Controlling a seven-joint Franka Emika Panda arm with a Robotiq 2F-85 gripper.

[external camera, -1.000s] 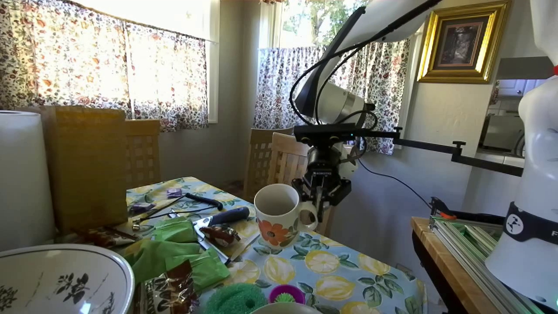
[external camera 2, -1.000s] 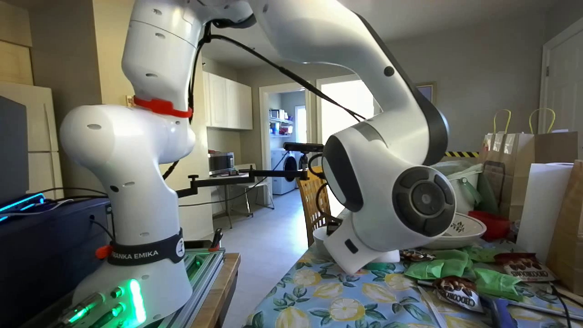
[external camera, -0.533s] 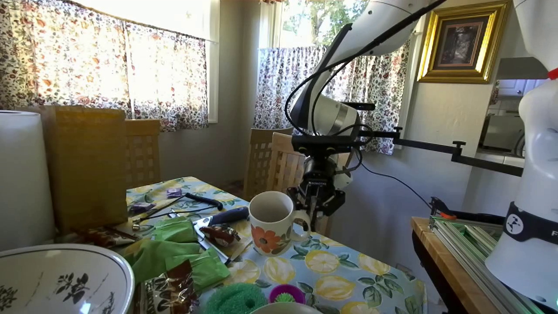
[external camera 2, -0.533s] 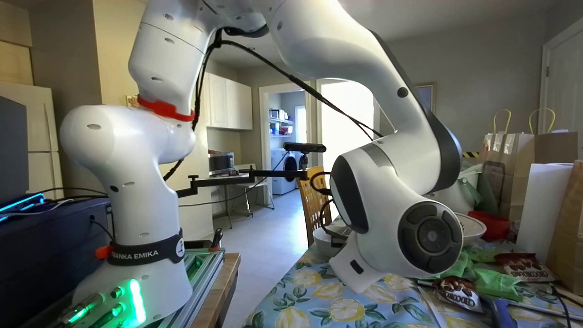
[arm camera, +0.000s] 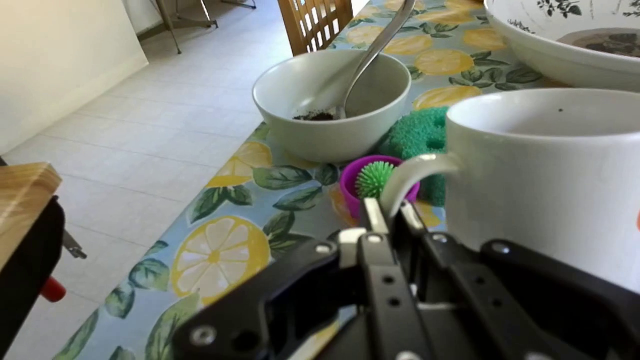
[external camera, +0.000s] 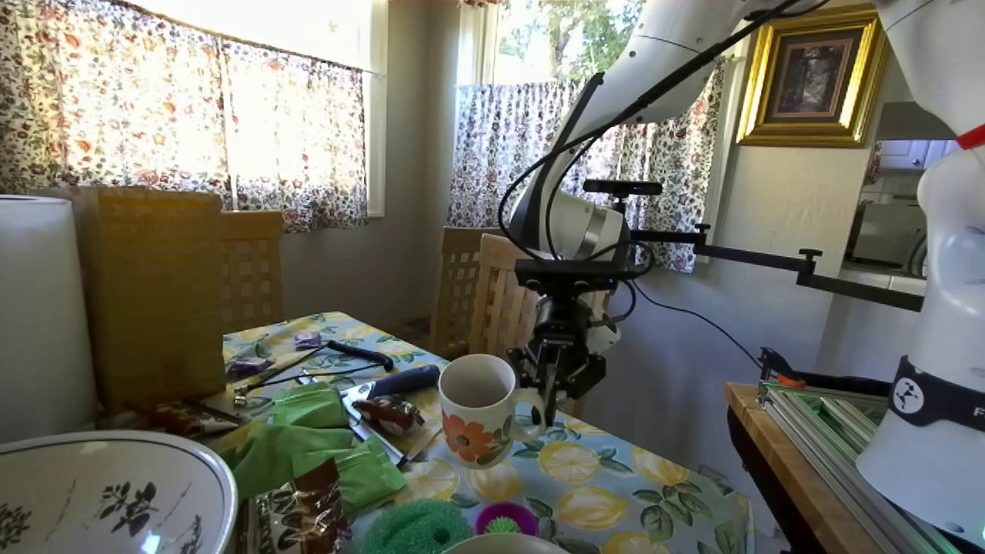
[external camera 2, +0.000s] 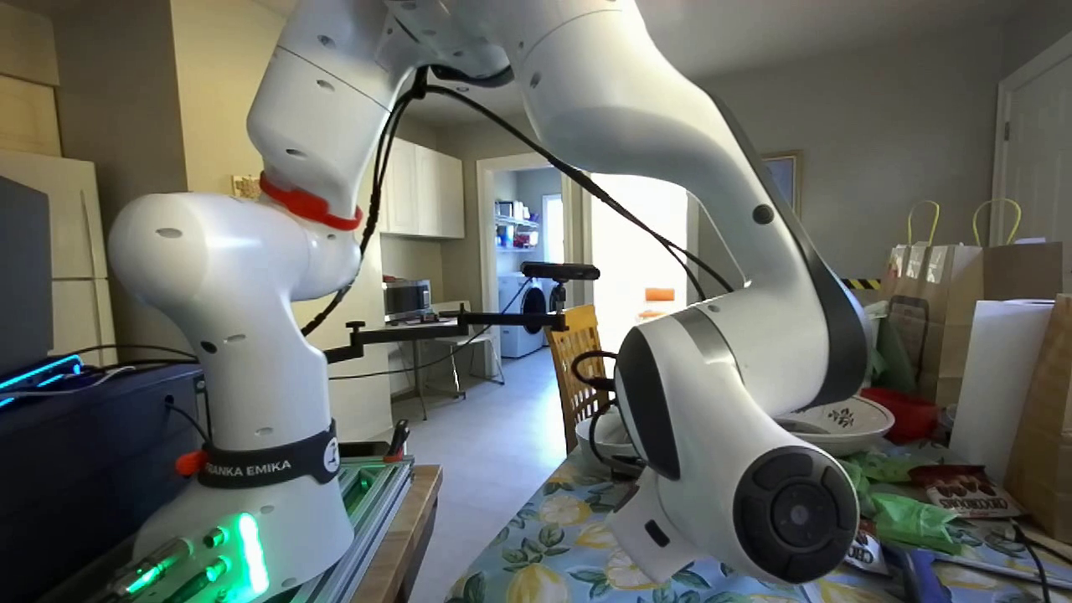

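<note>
A robot arm (external camera 2: 620, 92) reaches over a surface (external camera: 677, 492) with lemon pattern, and its claw (arm camera: 393, 214) pinches a white mug (external camera: 477, 415) by the handle (arm camera: 417, 166).

On the surface, a tall brown package (external camera: 154, 300) stands beside a white roll (external camera: 38, 308). After these in size is a wide bowl (arm camera: 545, 57) with leaves drawn inside, then a smaller bowl (arm camera: 325, 137), in which a metal spoon (arm camera: 378, 42) leans and some dark crumbs (arm camera: 316, 116) lie. The claw has its two fingers pressed on the handle, one from each side. The white mug is upright and shows an orange flower; whether its base touches the surface, I cannot tell. Just beside the smaller bowl are a green sponge (arm camera: 419, 131) and a purple cup (arm camera: 350, 195), which holds a green spiky ball (arm camera: 374, 180).
</note>
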